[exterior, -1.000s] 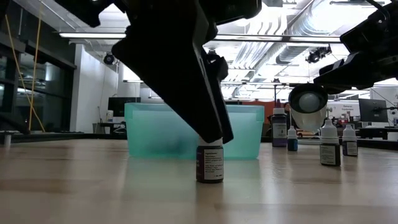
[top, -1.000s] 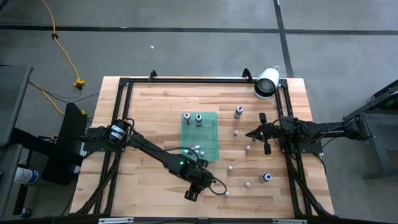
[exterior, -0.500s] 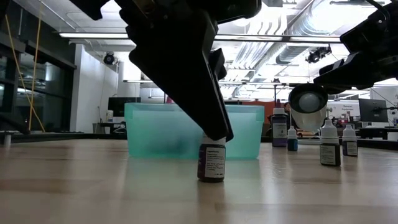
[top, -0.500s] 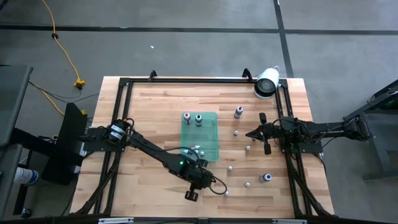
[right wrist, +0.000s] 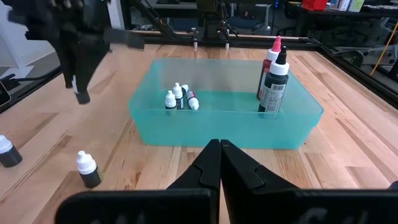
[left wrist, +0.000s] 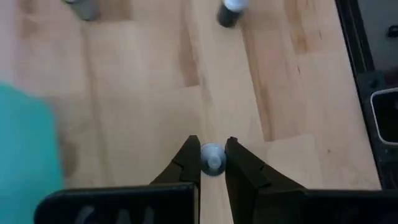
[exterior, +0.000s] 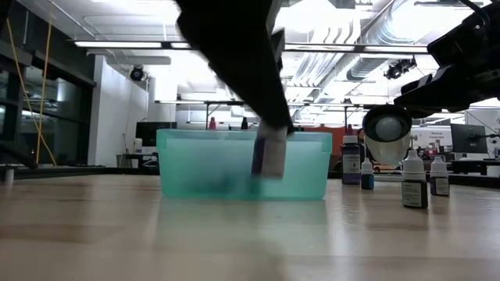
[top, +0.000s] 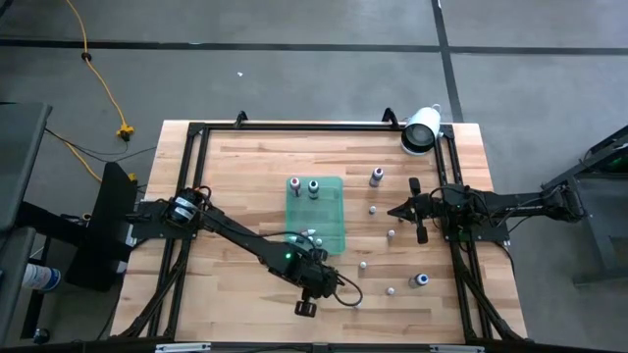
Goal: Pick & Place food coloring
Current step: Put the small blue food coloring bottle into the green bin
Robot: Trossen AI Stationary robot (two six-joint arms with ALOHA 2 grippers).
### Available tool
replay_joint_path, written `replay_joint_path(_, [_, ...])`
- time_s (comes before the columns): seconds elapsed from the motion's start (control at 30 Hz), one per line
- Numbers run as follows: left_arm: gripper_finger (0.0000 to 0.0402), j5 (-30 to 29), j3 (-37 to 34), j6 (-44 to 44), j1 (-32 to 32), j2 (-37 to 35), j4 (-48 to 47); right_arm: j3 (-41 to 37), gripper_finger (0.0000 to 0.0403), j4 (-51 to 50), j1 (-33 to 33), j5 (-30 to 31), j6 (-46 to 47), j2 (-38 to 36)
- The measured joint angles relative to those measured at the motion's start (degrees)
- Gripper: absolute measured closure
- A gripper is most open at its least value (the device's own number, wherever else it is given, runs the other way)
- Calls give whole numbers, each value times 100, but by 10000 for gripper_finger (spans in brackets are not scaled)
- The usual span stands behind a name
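We are seeing the left gripper (left wrist: 213, 163), now clamped on a food coloring bottle (exterior: 269, 151), lifting it beside the green tray (exterior: 187, 164); right gripper (right wrist: 219, 151) closed.

A light wooden table (top: 245, 186) with a black frame along its edges carries everything. Near its middle sits a translucent green tray (top: 332, 230). A large white cylinder (top: 421, 130) lies at the far right corner. Small bottles stand scattered on the bare wood between the tray and the right edge — one with a dark top (top: 375, 176) towards the far edge, several tiny whitish ones (top: 392, 234) further in, and a blue-topped one (top: 422, 280) towards the near right corner.
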Motion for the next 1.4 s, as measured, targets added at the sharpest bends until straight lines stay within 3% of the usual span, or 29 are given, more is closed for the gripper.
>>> replay_joint_path(0.37, [376, -1145, 1835, -1673, 0, -4, -2013, -1, 402, 0, 1, 0, 0, 0])
replay_joint_path(0.6, [376, -1696, 2373, -3245, 0, -4, -2592, -1, 402, 0, -1, 0, 0, 0])
replay_joint_path(0.93, [368, -2825, 2125, -4608, 242, -7, -2722, 0, 402, 0, -1, -1, 0, -2])
replay_joint_path(1.4, [365, -2768, 744, -5348, 853, -4, -1479, 1, 402, 0, -1, -1, 0, -2])
